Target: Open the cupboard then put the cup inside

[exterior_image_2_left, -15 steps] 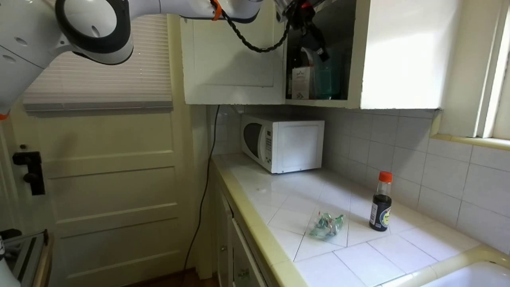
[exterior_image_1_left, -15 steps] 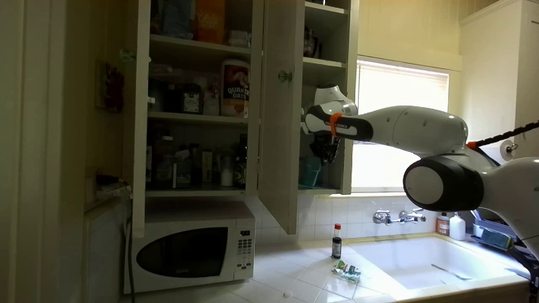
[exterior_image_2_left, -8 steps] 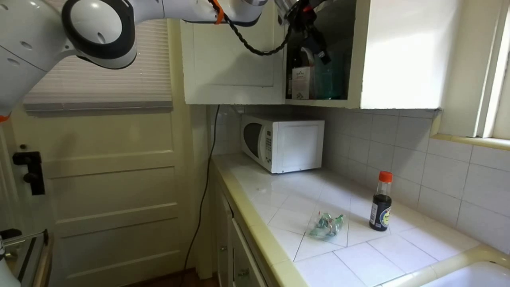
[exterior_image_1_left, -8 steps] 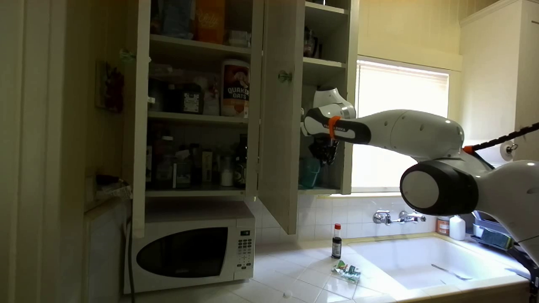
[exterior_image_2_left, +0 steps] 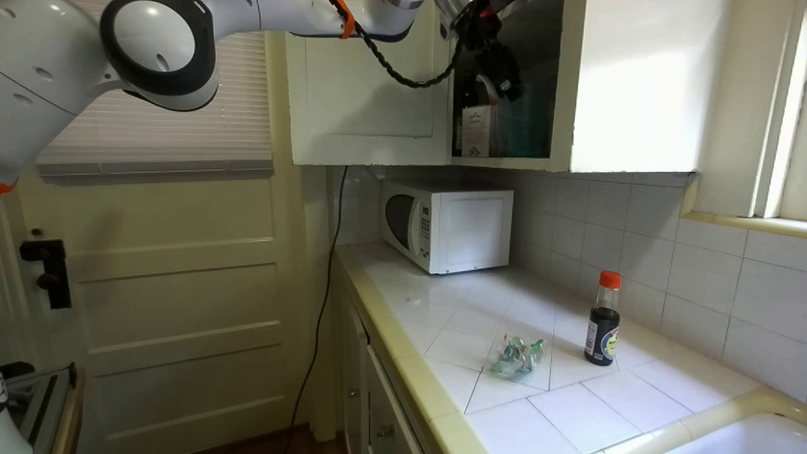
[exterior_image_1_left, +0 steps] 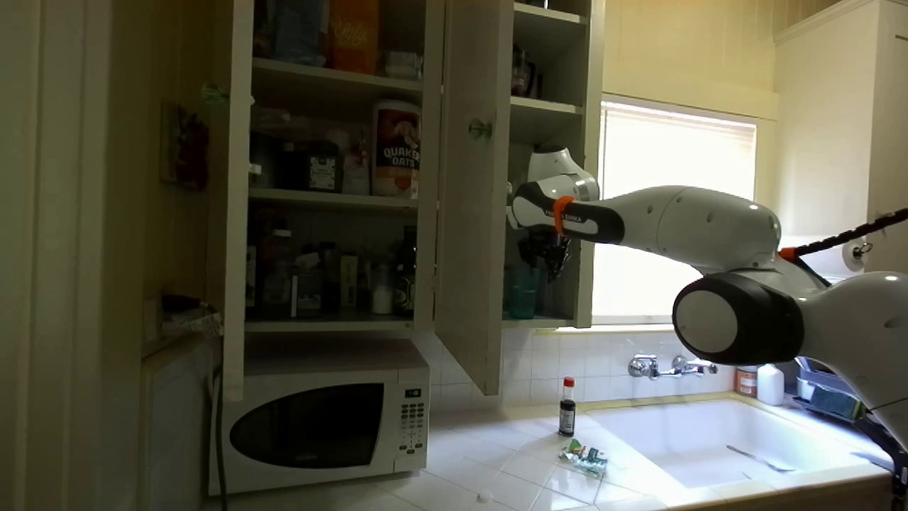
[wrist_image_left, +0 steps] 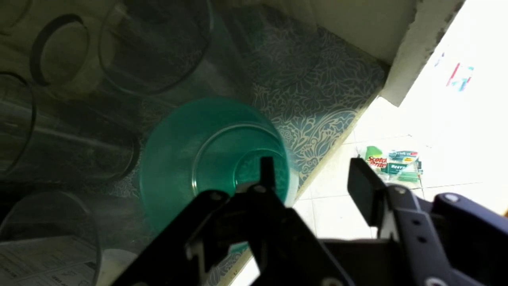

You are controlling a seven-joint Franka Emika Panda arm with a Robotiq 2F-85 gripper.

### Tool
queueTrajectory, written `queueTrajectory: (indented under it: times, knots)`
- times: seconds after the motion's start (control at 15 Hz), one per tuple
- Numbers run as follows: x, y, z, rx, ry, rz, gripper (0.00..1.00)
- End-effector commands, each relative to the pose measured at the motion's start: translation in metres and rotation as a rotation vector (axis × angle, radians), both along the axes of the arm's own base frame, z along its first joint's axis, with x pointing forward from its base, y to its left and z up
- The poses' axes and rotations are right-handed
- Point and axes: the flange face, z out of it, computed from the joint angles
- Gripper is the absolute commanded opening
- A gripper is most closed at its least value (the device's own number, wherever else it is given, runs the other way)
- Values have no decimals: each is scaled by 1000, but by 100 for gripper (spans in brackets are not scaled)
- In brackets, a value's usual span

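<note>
Compared with a second ago, my end effector [wrist_image_left: 311,174] stands with its fingers [wrist_image_left: 367,198] wider apart, the arm [exterior_image_1_left: 709,223] sits a touch lower, and the cup [wrist_image_left: 214,155], tilted then, is now upright in an exterior view. I hold nothing: there is a plain gap between the fingers, so I read this as the release.

The cup is inside the cupboard [exterior_image_1_left: 584,284], on the patterned shelf [wrist_image_left: 317,107], below the end effector and slightly further in. Its long axis runs close to vertical, mouth up. My next move turns on the rim: one finger shows over or in the cup's mouth, the other outside it, toward the shelf's front edge, so the near rim runs between them. How deep that first finger reaches, or whether it touches the wall, I cannot tell.

From the end effector, clear glasses [wrist_image_left: 158,55] stand just past the cup, and the door [exterior_image_1_left: 468,248] hangs swung out to one side.

I judge both halves of the task all but done. I'd rise along the cup's axis before backing out; pulling away first could hook the rim and drag the cup over the edge, down to the surface [exterior_image_1_left: 468,454].
</note>
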Motion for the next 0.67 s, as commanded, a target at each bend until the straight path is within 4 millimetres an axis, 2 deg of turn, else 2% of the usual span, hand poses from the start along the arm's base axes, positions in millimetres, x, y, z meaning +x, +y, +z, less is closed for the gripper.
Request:
queueTrajectory:
  times: [0.0, 0.13, 0.4, 0.6]
  knots:
    - [0, -3, 2, -1, -8, -8, 85]
    - [-1, -3, 7, -10, -23, -9, 99]
    - [-5, 1, 22, -40, -63, -27, 100]
    - [-14, 14, 39, -66, -72, -66, 100]
